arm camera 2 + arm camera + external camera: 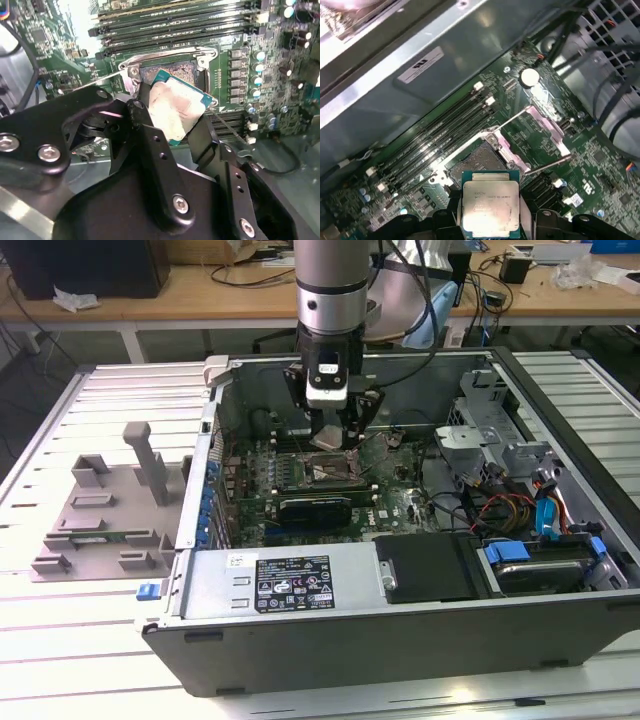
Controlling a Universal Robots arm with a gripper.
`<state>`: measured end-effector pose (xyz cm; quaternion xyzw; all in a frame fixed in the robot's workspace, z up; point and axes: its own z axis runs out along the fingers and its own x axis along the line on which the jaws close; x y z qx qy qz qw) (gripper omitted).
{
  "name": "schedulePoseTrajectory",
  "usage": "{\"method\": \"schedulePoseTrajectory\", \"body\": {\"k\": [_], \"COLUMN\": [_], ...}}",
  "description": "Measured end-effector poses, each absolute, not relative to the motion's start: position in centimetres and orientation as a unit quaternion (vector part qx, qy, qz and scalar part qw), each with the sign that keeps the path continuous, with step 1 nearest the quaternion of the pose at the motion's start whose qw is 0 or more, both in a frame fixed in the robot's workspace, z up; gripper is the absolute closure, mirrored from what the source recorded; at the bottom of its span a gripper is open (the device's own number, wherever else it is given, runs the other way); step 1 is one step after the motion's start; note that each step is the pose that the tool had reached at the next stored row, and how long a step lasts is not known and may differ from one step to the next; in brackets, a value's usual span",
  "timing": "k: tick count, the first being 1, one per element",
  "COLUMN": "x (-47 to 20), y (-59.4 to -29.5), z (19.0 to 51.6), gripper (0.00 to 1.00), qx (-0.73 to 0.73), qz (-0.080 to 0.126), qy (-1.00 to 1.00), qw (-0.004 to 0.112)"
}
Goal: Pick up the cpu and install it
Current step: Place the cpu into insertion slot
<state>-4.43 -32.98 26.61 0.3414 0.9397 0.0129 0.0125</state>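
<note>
First wrist view shows the gripper point(491, 225) clamped on the cpu point(491, 200), which sits flat between its fingertips with the metal top facing the camera. The open socket point(476, 162) lies just beyond and beneath the held chip. The chip's edges look somewhat skewed from the socket frame's, so alignment seems unfinished.

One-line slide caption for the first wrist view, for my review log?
The gripper holds the cpu close to the open socket on the green board.

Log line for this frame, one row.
gripper: shut on cpu | location: above socket, inside computer case | socket: open, bare | cpu: not yet seated
</note>
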Motion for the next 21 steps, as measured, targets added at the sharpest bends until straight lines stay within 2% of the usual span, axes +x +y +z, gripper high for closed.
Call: {"method": "schedulePoseTrajectory", "body": {"k": [21], "x": [-4.43], "y": [-32.98], "z": [26.54], "gripper": [0.45], "qx": [0.540], "qz": [0.010], "qy": [0.841], "qw": [0.015]}}
